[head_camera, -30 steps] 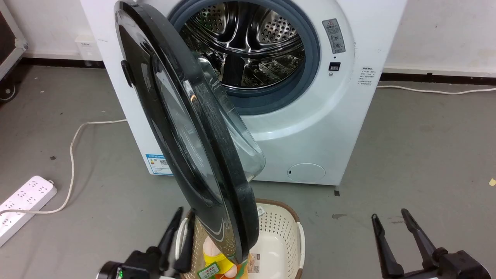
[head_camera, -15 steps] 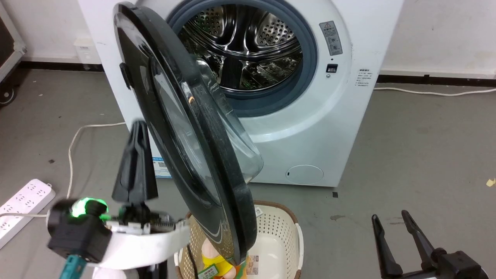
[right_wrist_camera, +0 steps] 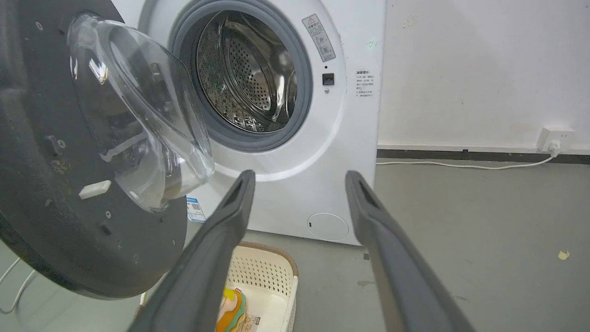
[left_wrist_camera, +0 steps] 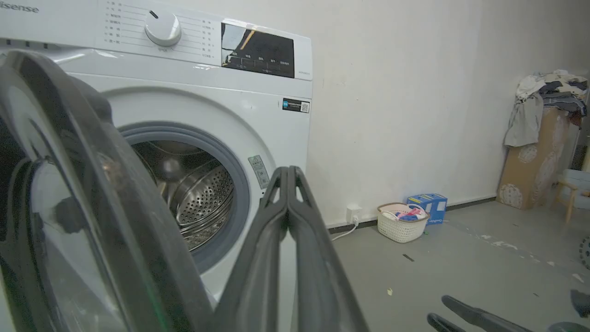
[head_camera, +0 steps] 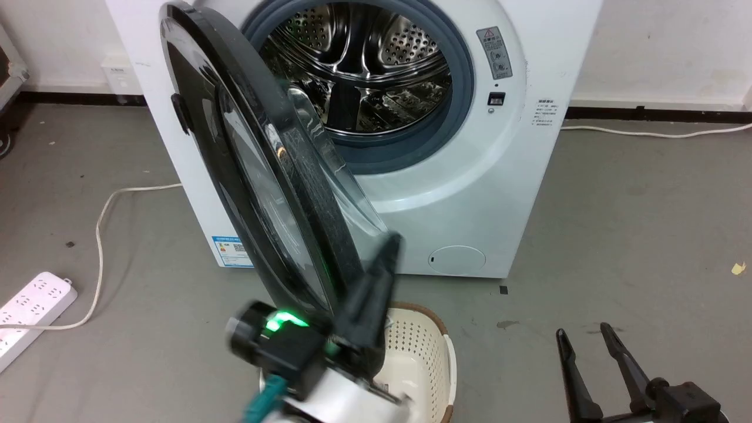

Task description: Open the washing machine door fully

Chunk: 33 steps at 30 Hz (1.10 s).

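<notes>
The left fingers (left_wrist_camera: 256, 267) (pressed together) rise beside the washing machine door (left_wrist_camera: 129, 216).

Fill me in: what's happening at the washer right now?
The washing machine door stands roughly half open, above a cream laundry basket on the floor. The left end effector, shut and holding nothing, is raised beside the door's free edge; contact can't be told. The right end effector hangs open, low and apart.

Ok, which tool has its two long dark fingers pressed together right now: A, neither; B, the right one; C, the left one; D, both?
C: in the wrist views the left tool has its fingers touching, while the right tool has them wide apart.
</notes>
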{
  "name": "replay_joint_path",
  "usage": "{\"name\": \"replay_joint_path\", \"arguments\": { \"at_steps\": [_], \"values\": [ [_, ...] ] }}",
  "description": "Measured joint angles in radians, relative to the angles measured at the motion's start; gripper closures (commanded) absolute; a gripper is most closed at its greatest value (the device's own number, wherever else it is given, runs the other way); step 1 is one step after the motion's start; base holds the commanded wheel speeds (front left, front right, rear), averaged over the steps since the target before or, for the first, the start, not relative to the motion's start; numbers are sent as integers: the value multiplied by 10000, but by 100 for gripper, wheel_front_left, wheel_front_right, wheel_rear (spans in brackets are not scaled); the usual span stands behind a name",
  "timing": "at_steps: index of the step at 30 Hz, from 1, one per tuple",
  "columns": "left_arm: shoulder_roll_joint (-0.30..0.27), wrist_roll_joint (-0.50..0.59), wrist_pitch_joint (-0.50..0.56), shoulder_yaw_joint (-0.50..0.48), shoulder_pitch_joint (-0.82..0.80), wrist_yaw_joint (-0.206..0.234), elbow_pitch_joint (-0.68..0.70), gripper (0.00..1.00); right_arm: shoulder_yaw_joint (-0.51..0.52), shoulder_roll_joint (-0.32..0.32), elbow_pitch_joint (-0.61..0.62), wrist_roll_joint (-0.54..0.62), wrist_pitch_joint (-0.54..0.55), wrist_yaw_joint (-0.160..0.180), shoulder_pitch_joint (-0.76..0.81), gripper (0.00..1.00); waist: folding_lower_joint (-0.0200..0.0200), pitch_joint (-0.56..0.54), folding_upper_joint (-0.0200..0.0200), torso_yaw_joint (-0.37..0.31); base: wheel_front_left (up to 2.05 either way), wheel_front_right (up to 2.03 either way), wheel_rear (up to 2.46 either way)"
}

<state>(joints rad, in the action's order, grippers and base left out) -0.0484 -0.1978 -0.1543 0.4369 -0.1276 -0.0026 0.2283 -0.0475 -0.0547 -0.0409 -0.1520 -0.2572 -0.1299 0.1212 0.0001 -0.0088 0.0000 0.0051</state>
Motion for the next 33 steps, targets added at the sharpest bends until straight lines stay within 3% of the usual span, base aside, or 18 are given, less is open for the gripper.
{"name": "replay_joint_path", "arguments": {
  "at_steps": [7,18,26,33],
  "values": [
    [4,-430,399,1035,200,128,-1281,100,-48,0,-82,-140,-2,2,-34,0,0,243,0,9,0,0,0],
    [-36,-871,221,953,230,272,-3296,100,-84,2,-251,-242,-2,2,-94,0,0,405,0,252,0,0,0],
    [-117,-1070,-61,792,526,364,-3568,100,-96,4,-370,-242,-2,2,-68,0,-1,92,0,946,0,0,0],
    [-378,-1243,-65,460,684,587,-3570,100,-203,6,-456,-299,-2,2,8,0,-1,-104,0,1945,0,0,0]
  ]
}}
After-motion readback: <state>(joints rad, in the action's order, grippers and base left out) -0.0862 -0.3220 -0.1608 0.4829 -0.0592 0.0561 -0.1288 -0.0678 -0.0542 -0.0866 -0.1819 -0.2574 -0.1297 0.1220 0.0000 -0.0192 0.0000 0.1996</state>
